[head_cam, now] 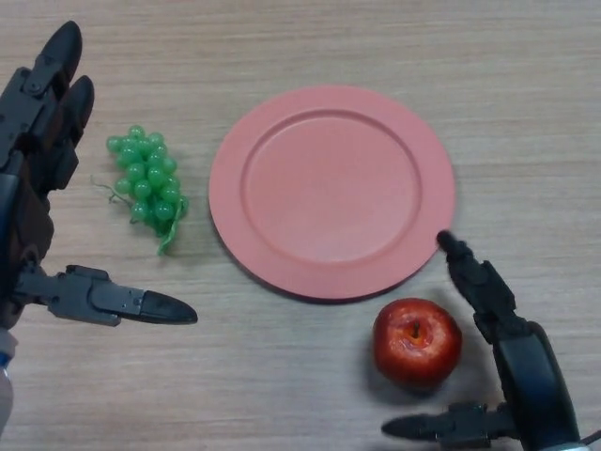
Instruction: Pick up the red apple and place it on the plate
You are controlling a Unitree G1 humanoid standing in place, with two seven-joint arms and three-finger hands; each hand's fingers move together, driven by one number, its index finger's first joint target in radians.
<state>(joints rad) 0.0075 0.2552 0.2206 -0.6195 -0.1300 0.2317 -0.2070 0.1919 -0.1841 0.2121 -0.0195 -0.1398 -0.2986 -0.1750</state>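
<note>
Head view, looking down on a wood-grain desk (pixel 310 38). Red apple (pixel 417 341): lies on the desk near the front edge, right of centre, stem pit facing up, apart from the plate and resting on bare wood. Pink plate (pixel 332 191): round, with a raised rim, set at the middle of the desk; its front-right rim is the part nearest the apple, and nothing lies on it. Right hand (pixel 526 376): comes in at the front-right corner and brackets the apple without touching it. One straight finger (pixel 474 277) reaches back toward the plate, its tip at the plate's front-right rim; whether it touches the rim cannot be told. The thumb (pixel 441 427) extends toward the left along the front edge, just below the apple. The fingers are spread, holding nothing. Left hand (pixel 38 188): shows along the left edge of the desk, its fingers (pixel 58 70) straight and pointing toward the back edge, the thumb (pixel 131 303) stretched rightward; it is spread too and holds nothing. Green grapes (pixel 147 182): a small bunch lying on the desk between the left hand and the plate, touching neither.
</note>
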